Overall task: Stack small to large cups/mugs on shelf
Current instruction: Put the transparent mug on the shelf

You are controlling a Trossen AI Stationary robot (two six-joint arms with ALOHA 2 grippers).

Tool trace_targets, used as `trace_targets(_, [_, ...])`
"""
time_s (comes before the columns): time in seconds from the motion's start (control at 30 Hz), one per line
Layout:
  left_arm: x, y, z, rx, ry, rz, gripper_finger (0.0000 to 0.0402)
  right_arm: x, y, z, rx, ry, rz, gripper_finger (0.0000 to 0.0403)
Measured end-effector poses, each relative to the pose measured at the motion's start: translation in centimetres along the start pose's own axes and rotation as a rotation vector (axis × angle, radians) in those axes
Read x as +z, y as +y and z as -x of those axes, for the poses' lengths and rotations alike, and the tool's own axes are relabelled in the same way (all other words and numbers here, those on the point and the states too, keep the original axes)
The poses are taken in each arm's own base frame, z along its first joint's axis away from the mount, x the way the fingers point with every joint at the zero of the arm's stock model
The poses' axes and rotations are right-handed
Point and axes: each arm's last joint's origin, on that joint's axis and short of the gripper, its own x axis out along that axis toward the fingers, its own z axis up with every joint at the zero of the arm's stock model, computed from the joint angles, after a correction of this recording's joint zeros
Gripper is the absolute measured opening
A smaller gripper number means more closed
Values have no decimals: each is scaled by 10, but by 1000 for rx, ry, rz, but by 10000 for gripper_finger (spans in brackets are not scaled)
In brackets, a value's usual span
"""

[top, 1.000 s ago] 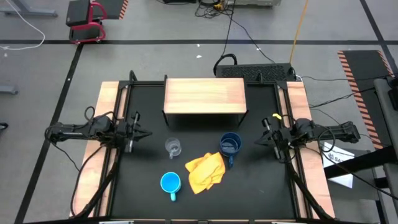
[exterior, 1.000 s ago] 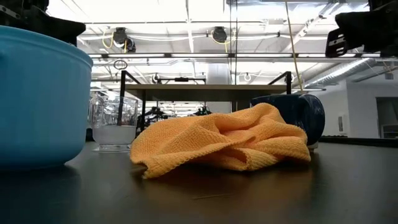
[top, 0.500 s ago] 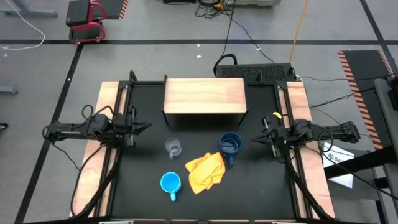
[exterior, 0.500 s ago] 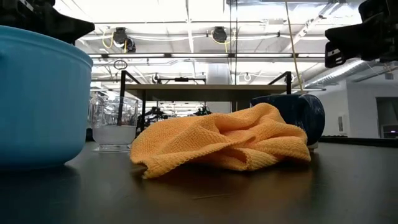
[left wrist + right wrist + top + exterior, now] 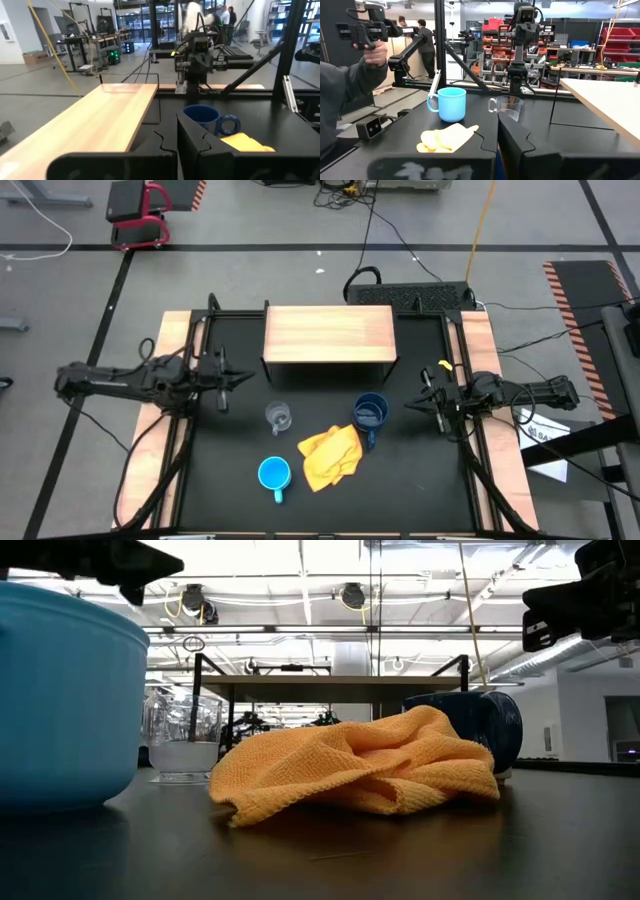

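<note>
High view: empty wooden shelf [image 5: 328, 333]

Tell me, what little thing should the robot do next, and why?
Probably open the left claw and lower it to the small glass cup. Both claws are shut and empty, the shelf top is bare, and the glass cup is the smallest and sits closest to that claw.

A crumpled yellow cloth [image 5: 329, 457] lies on the black table [image 5: 420, 490], toward its front edge. Light wooden side rails [image 5: 498, 470] flank the tabletop. Beyond the table a person's hand [image 5: 374, 50] grips what looks like a dark handheld device [image 5: 362, 31].
</note>
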Motion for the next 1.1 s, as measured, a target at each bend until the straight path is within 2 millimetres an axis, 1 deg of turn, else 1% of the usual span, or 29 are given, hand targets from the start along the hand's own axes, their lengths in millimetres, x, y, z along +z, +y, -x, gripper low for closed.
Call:
trace_targets(0.17, [6, -1, -8, 2, 7, -12, 0, 0, 0, 0, 0, 0, -18, 0])
trace_targets(0.27, [5, 0, -10, 11, 19, -16, 0, 0, 0, 0, 0, 0, -27, 0])
trace_targets(0.67, [4, 9, -12, 33, 26, 13, 0, 0, 0, 0, 0, 0, -24, 0])
trace_targets(0.93, [5, 9, -11, 2, 16, -1, 0, 0, 0, 0, 1, 0, -26, 0])
trace_targets(1.03, [10, 9, -11, -12, -12, 1, 0, 0, 0, 0, 0, 0, -45, 0])
trace_targets(1.1, [19, 10, -10, -19, -13, 8, 0, 0, 0, 0, 1, 0, -62, 0])
